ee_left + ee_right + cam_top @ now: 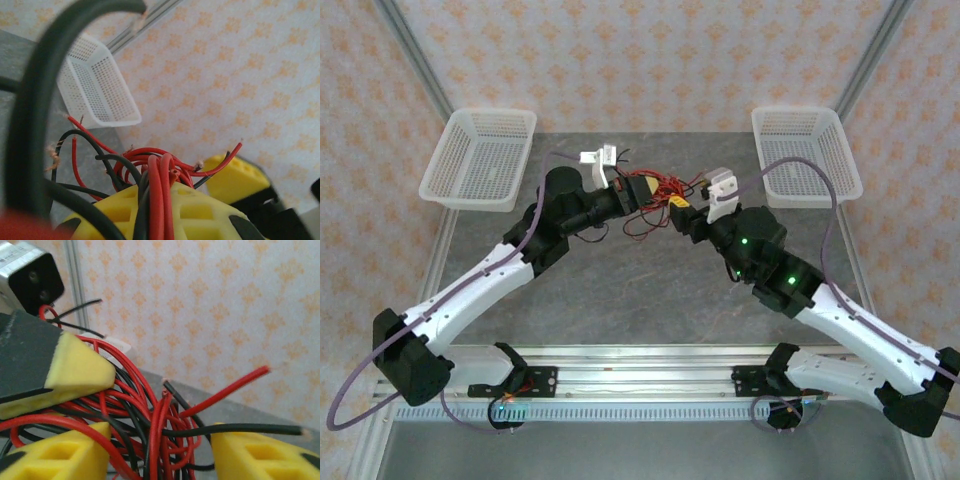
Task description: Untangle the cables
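Tangle of red and black cables [150,405] bunched over middle of table [620,290], strung between both arms. On one side left gripper [645,190] pinched tight on bundle, likely as anchor to pull strands against. Opposite, right gripper [160,435] fingers well apart, wires loose between them, nothing gripped; probably picking fresh strand.

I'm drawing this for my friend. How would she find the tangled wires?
Find the grey table with white baskets at its far corners. Midway between them sits the wire tangle: hair-thin red and black loops, unlike the thick purple hoses.
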